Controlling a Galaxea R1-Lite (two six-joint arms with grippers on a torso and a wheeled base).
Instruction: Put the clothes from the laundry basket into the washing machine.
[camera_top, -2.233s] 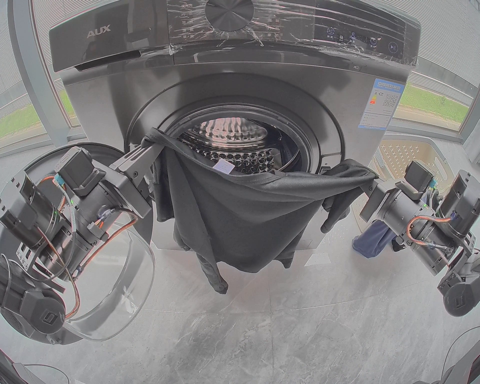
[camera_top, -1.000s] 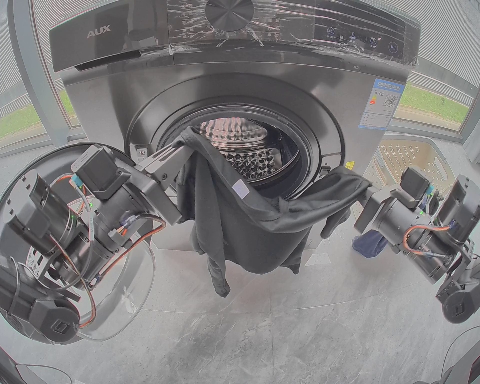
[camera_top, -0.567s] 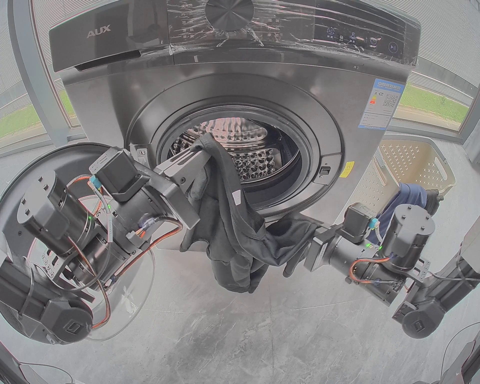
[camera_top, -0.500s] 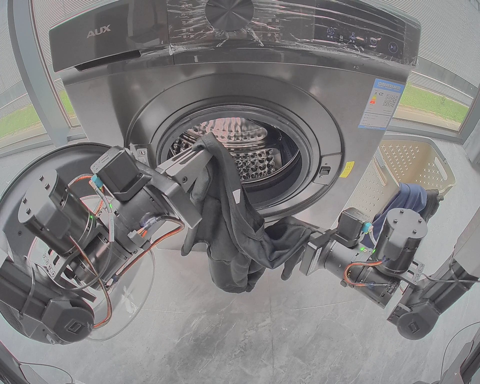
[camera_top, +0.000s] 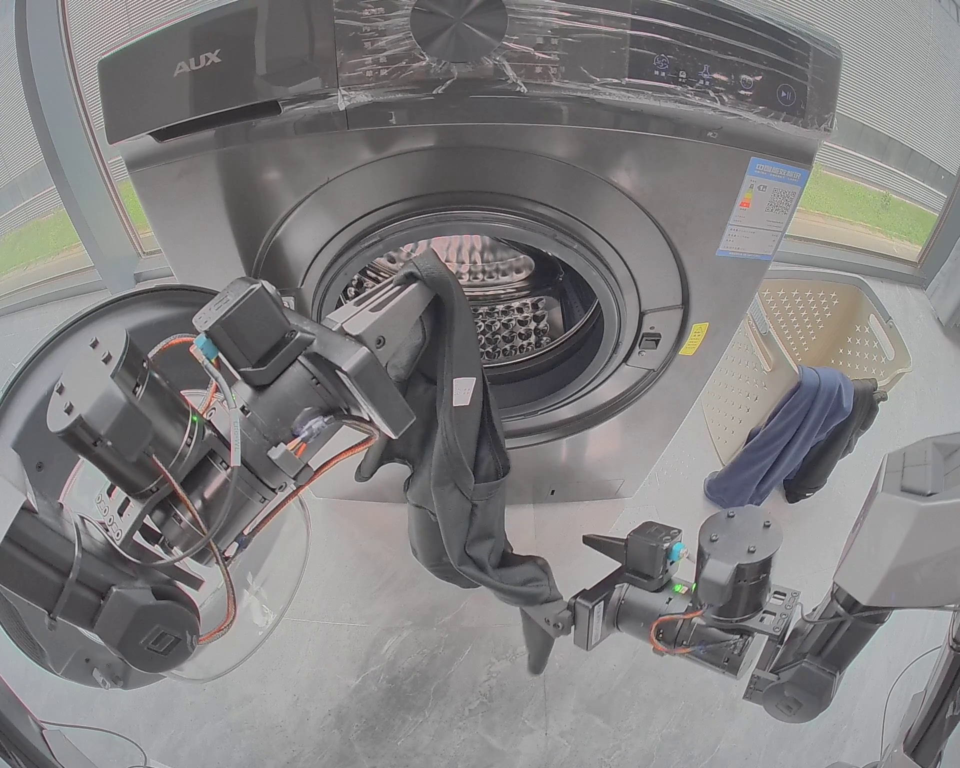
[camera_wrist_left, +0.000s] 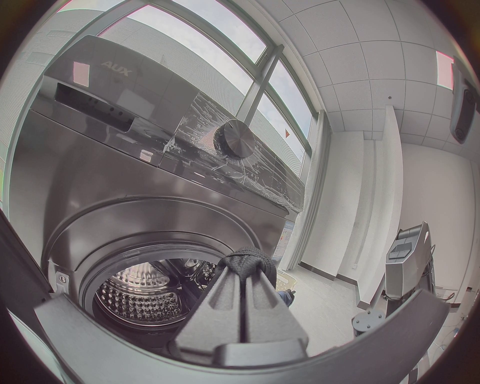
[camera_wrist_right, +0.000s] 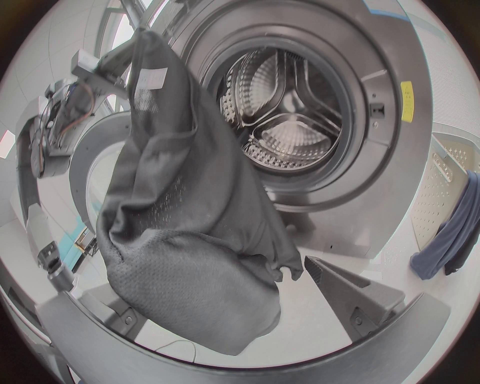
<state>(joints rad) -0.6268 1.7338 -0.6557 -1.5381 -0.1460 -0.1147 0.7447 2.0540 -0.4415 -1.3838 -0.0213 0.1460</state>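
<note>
1. The right gripper (camera_top: 562, 585) has dropped low in front of the washing machine (camera_top: 600, 200), and its fingers are now apart.
2. The dark shirt (camera_top: 460, 470) is no longer stretched wide. It hangs in a bunch, and its low end rests on the right gripper.
3. The left gripper (camera_top: 415, 290) is clamped on the shirt's top, right at the washing machine's round opening.
4. I think the shirt can go in next. More clothes (camera_top: 790, 430) wait on the laundry basket (camera_top: 850, 320) beside the washing machine.

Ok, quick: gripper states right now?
Left gripper: shut on the black garment, at the washing machine opening.
Right gripper: open, the garment's lower end hanging against it.
</note>
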